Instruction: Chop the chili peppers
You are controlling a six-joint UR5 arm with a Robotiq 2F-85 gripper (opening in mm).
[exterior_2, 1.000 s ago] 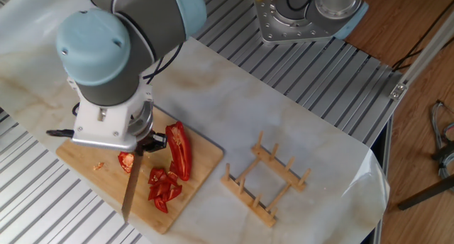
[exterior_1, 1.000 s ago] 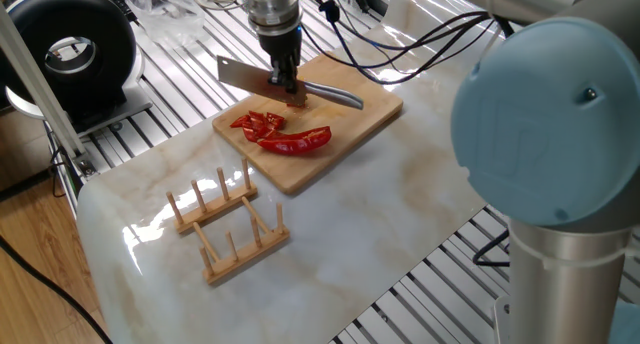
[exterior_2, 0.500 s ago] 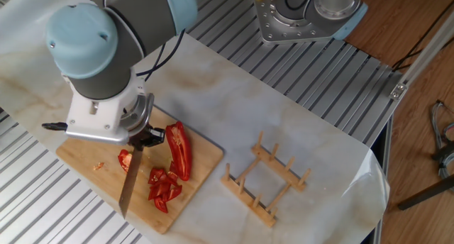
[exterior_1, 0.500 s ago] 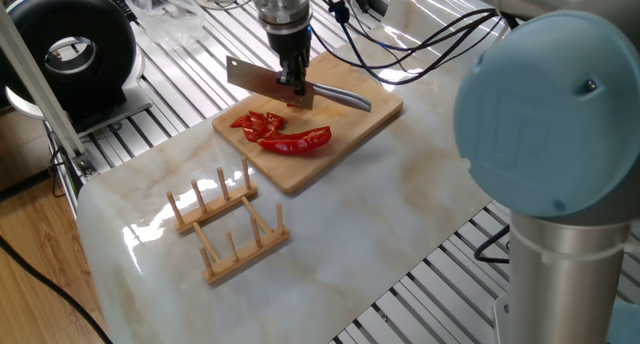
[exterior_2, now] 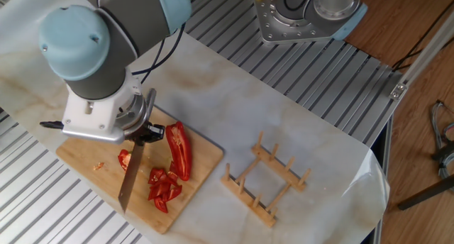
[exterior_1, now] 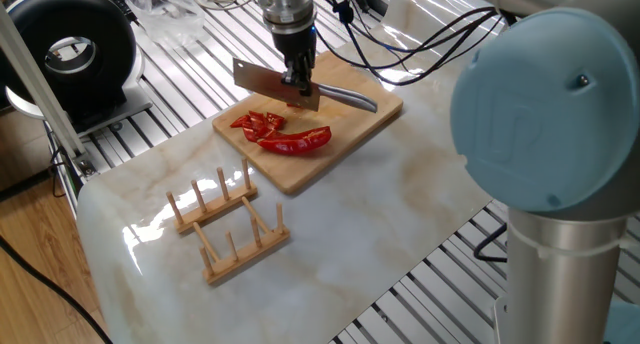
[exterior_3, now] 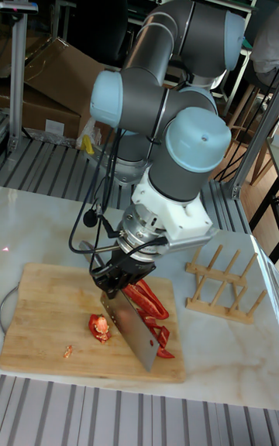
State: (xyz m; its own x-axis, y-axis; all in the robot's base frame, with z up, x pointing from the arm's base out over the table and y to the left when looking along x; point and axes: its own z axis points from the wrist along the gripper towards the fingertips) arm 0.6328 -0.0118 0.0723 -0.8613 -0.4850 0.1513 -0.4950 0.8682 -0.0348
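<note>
The claw (exterior_1: 297, 81) grips a cleaver (exterior_2: 130, 179) above the chili peppers (exterior_2: 172, 166), with a wooden rack (exterior_2: 266, 181) nearby.

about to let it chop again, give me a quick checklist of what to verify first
1. Knife held in the gripper: ok, jaws shut on the top of the blade near the handle.
2. Blade clear of the food: ok, it hangs tilted above the board.
3. Chili peppers on the cutting board: ok, a long half and cut bits near the middle, one piece apart.
4. Blade lined up over an uncut pepper: cannot tell.
5. Wooden rack away from the board: ok.
6. Cables clear of the blade's path: ok, behind the board.
</note>
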